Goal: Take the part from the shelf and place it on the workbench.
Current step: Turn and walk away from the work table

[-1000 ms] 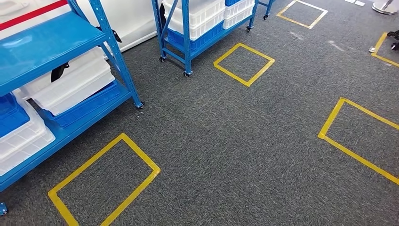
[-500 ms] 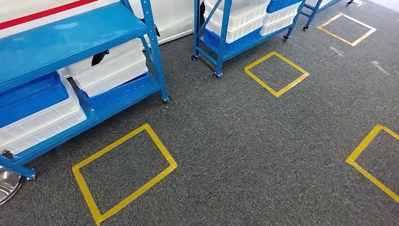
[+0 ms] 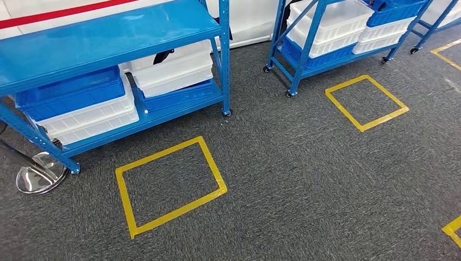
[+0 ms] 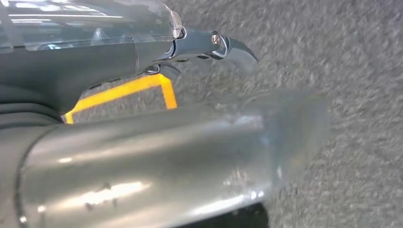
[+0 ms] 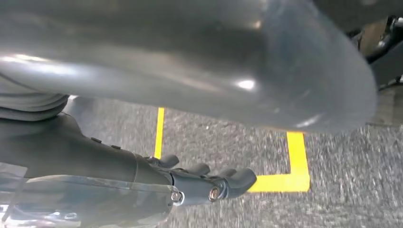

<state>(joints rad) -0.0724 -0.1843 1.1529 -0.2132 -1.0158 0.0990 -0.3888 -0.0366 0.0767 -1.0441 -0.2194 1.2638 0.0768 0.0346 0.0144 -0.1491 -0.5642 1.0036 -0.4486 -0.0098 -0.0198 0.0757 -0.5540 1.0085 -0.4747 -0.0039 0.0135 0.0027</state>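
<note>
While both arms hang at the robot's sides, the left hand [image 4: 142,57] shows in its wrist view over grey carpet [image 3: 304,179] with nothing in it; a thick thumb lies forward and one dark fingertip juts past the cover, but whether its fingers stand apart or curled I cannot tell. The right hand [image 5: 180,180] likewise holds nothing, its dark fingers lying side by side and bent a little over the carpet and a corner of yellow tape; I read it as loosely apart.

Nearest in the head view is a square of yellow floor tape [image 3: 169,185], just in front of the near blue shelf [image 3: 108,32]. On its lower tier sit stacked white bins [image 3: 89,117] with a blue bin [image 3: 70,92] on top, and beside them a second stack of white bins [image 3: 174,68] on a blue one. A shiny round base [image 3: 38,174] rests on the floor by the shelf's corner post. Farther off stands a second blue shelf [image 3: 304,54] on casters, with another tape square [image 3: 365,101] before it.

No part can be picked out; I judge it lies in one of the bins, out of sight. The step in hand looks like the approach. Next calls for stepping onto the near square, facing the shelf squarely, then raising an arm toward the bins.
</note>
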